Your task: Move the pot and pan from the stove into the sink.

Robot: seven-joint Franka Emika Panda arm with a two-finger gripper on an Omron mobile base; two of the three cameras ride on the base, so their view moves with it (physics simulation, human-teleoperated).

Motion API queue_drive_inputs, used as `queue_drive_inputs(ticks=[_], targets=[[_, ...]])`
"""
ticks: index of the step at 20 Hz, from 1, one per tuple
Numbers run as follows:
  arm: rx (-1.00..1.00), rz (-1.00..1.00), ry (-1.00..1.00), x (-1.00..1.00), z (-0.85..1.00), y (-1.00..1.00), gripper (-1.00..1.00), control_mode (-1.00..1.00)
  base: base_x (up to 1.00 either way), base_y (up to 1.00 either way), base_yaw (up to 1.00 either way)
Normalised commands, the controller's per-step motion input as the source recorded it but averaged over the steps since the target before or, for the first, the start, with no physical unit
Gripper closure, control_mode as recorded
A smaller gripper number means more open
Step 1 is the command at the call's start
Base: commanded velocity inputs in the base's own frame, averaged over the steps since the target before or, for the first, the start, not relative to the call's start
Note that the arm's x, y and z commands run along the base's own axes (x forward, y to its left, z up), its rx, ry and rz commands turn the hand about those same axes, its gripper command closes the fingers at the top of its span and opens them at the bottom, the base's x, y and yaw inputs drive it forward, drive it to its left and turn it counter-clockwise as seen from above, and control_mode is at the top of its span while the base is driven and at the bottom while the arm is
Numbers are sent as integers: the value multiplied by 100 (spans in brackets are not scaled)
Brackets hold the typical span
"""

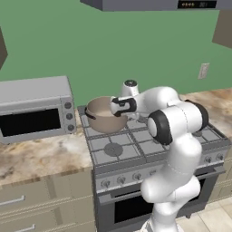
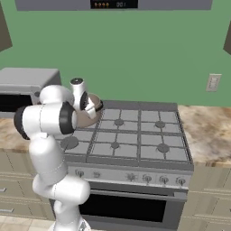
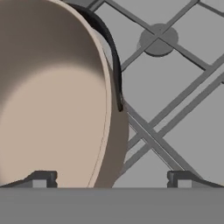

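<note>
So the wide tan-brown metal pot [image 1: 105, 115] sits on the far-left burner of the grey steel gas stove [image 1: 136, 145]. The two-finger gripper [image 3: 111, 178] hovers over its right rim, fingers spread wide, straddling the wall, nothing held.

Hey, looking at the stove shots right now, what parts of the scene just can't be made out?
- Pot: its right side sits behind the arm in the left base view, and most of it in the right base view.
- Pot's left part: cut off by the hand view's edge.
- Hood display: too small and blurred to read.
</note>
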Motion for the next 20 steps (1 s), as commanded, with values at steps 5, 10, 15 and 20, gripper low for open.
queue_drive_inputs(ticks=[5, 10, 15, 20], targets=[[0, 0, 0, 27, -18, 0, -100, -100, 0, 0, 0], [0, 0, 0, 27, -11, 2, -100, -100, 0, 0, 0], [-2, 0, 0, 20, -21, 4, -100, -100, 0, 0, 0], [0, 0, 0, 5, -4, 0, 100, -100, 0, 0, 0]])
